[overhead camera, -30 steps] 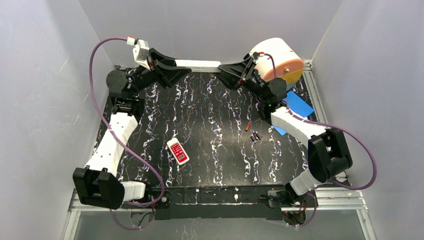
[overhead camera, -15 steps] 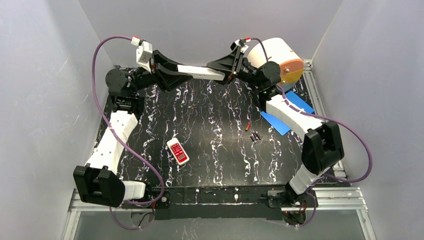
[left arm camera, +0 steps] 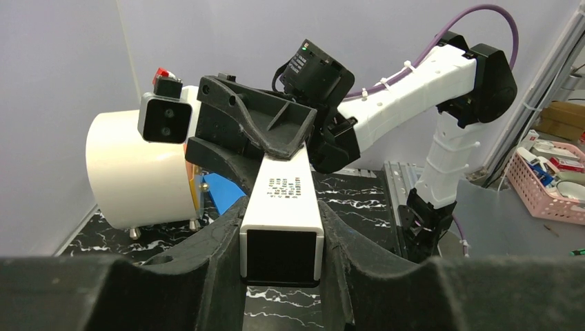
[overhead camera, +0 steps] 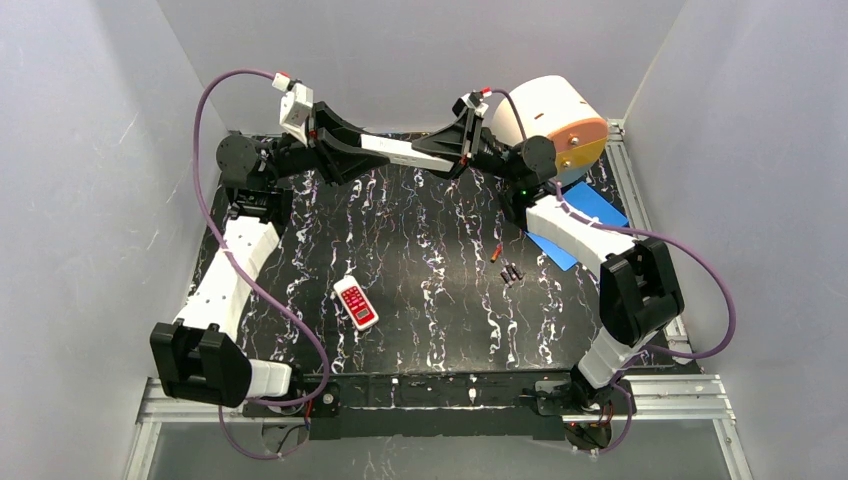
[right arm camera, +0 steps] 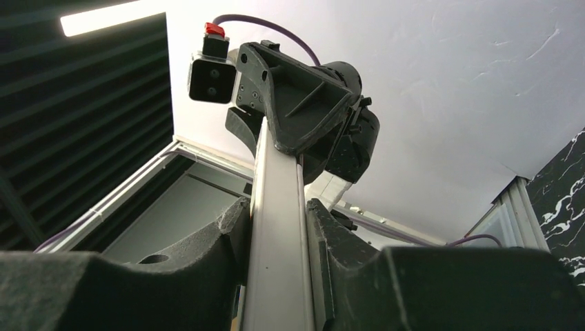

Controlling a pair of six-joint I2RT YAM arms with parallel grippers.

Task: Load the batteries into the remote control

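The long slim white remote control (overhead camera: 400, 151) is held in the air over the far side of the table, between both grippers. My left gripper (overhead camera: 362, 148) is shut on its left end; the left wrist view shows its dark square end (left arm camera: 281, 254) between my fingers. My right gripper (overhead camera: 440, 150) is shut on its right end, and the white bar (right arm camera: 279, 227) runs up between those fingers. Several tiny batteries (overhead camera: 510, 272), black, lie on the table right of centre, with a red-orange one (overhead camera: 496, 252) just beyond them.
A shorter white remote with a red button face (overhead camera: 356, 302) lies left of centre. A white drum with an orange face (overhead camera: 555, 115) stands at the far right, blue sheets (overhead camera: 580, 215) beside it. White walls enclose the black marbled table (overhead camera: 430, 320).
Both arms have turned the remote a little; my right gripper has moved left along it, closer to my left gripper. The remote now tilts, and the right arm stands more upright.
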